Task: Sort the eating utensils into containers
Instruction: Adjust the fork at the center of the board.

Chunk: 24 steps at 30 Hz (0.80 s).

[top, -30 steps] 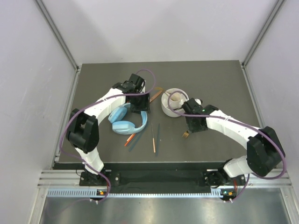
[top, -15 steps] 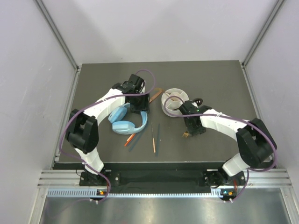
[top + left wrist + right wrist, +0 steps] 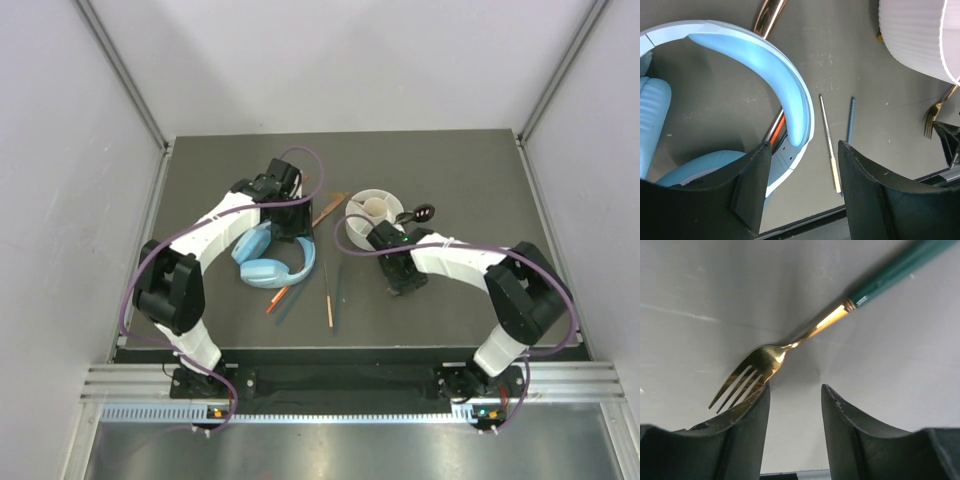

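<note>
A gold fork (image 3: 747, 372) with a dark teal handle lies on the table. My right gripper (image 3: 792, 407) is open just above it, and the tines overlap my left fingertip. In the top view the right gripper (image 3: 399, 284) sits in front of the round white divided holder (image 3: 362, 232) and hides the fork. A black spoon (image 3: 417, 213) rests on the holder's right rim. My left gripper (image 3: 289, 221) is open and empty over the headphones; below it (image 3: 805, 195) lie a silver chopstick (image 3: 829, 145), a teal chopstick (image 3: 850, 120) and an orange one (image 3: 776, 125).
Light blue headphones (image 3: 268, 264) lie left of centre, their band (image 3: 790, 95) over the orange chopstick. A bronze utensil (image 3: 330, 207) lies left of the holder. More chopsticks (image 3: 328, 298) lie near the front edge. The holder's ribbed wall (image 3: 920, 40) shows in the left wrist view.
My right gripper has swung left and nearer, down over the fork, uncovering the black spoon. My left gripper has shifted slightly back and left.
</note>
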Tool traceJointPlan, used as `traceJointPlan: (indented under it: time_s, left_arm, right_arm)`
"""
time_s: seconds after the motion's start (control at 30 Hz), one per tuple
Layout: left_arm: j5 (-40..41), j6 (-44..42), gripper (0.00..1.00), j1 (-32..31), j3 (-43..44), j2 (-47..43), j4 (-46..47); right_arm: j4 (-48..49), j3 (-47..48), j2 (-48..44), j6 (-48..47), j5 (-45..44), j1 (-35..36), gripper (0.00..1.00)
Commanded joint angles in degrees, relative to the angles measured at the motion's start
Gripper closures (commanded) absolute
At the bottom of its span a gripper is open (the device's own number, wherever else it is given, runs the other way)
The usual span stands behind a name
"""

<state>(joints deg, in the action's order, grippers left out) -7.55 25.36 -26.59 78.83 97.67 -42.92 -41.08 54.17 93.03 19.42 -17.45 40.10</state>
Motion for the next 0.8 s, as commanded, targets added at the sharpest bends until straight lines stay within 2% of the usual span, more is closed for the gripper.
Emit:
traceJointPlan:
  time_s: [0.0, 0.37, 0.6, 0.77]
  left_arm:
    - [0.7, 0.1, 0.39, 0.4, -0.4, -2.7, 1.6]
    - [0.9, -0.4, 0.39, 1.3, -0.3, -3.0, 1.5]
    - [0.5, -0.6, 0.39, 2.2, -1.4, -4.0, 2.0]
    - [-0.4, -0.1, 0.39, 2.3, -2.4, -4.1, 2.8]
  right_arm:
    - [2.6, 4.6, 2.8, -1.2, 0.8, 1.7, 0.54]
    - [2.8, 15.8, 6.5, -6.4, 3.3, 3.0, 0.51]
    - [-3.4, 18.1, 1.1, -18.1, -2.0, 1.6, 0.44]
    - [-6.6, 19.8, 2.8, -19.0, -1.9, -0.4, 0.40]
